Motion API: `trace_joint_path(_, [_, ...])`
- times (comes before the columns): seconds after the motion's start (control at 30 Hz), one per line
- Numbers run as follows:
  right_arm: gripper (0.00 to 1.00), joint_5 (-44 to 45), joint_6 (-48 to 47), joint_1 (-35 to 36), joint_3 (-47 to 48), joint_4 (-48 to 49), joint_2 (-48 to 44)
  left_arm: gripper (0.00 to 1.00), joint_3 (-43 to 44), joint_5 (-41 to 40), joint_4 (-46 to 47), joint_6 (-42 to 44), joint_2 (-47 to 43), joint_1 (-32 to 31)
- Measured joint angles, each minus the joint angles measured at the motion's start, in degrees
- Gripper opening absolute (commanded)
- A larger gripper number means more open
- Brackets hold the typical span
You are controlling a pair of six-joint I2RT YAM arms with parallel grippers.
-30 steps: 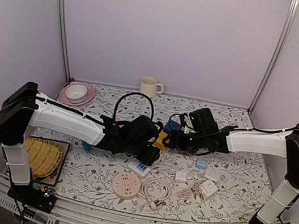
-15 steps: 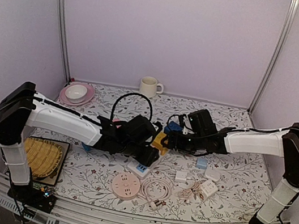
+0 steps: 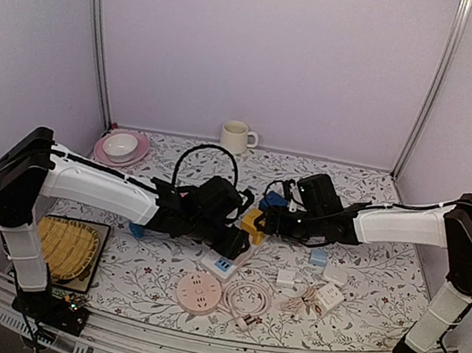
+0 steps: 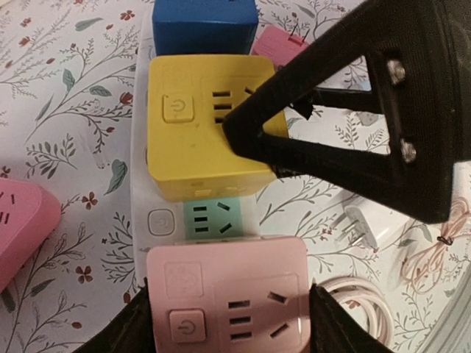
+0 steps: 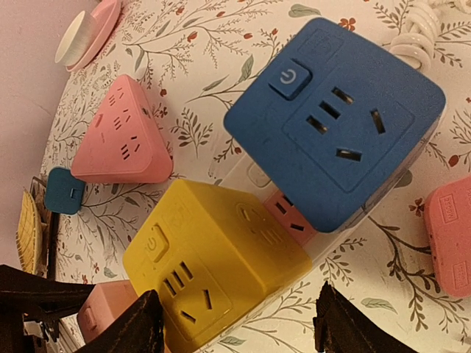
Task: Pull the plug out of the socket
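A white power strip lies mid-table and carries a blue cube plug, a yellow cube plug and a pink cube plug in a row. My left gripper is shut on the pink cube, one finger pressed to each side. My right gripper is open and straddles the yellow cube; its right finger stands apart from the cube. One right finger hangs over the yellow cube in the left wrist view. In the top view the two grippers meet over the strip.
A pink triangular socket and a small teal adapter lie left of the strip. A round pink socket, a coiled white cable and white adapters lie in front. A mug and a pink plate stand at the back.
My right gripper has stayed in place over the yellow cube. My left arm has shifted slightly left and back, still at the pink cube.
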Motion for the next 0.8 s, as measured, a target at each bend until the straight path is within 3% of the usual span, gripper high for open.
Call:
trace_joint_path(0.33, [0.73, 0.0, 0.0, 0.0, 0.0, 0.7, 0.3, 0.44, 0.0, -7.3, -0.7, 1.9, -0.1, -4.2])
trace_joint_path(0.8, [0.72, 0.1, 0.0, 0.0, -0.1, 1.6, 0.7, 0.45, -4.9, 2.7, 2.9, -0.5, -5.4, 0.7])
